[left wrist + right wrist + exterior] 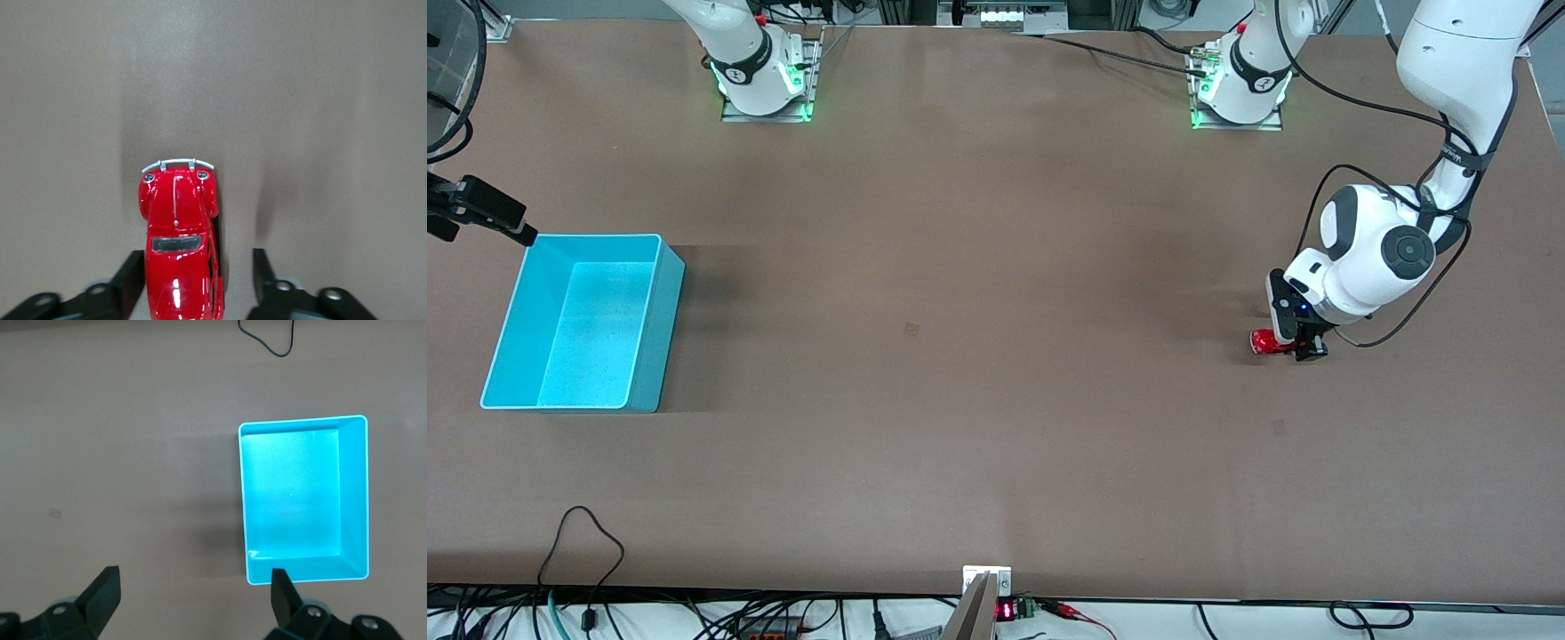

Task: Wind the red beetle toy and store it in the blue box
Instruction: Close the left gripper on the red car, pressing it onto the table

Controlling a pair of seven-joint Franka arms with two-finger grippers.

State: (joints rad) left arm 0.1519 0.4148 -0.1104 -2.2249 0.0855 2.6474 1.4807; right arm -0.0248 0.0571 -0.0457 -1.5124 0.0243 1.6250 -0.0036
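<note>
The front view takes in the whole brown desk (978, 400), with one red beetle toy (1263, 342) toward the left arm's end and one blue box (583, 322) toward the right arm's end, the two well apart. In that view the left gripper (1303, 342) is low over the desk at the toy, and its body covers part of the car, so the gap at the fingers cannot be read there. The left wrist view supplies this: the toy's (179, 243) glossy roof, windscreen and silvery bumper sit on the desk between two dark fingers (130, 280), which are spread wider than the car. One finger lies just beside the car's flank, perhaps touching it, while the other stands clearly apart, so nothing is pinched. The right gripper (480, 209) hangs at the frame edge in the front view, just beside the box's corner farther from the camera, where the right arm waits. Only the right wrist view looks straight down into the box (353, 520), showing its bare floor and pale rim, and there the right gripper's fingers (100, 593) are spread wide with nothing between them.
</note>
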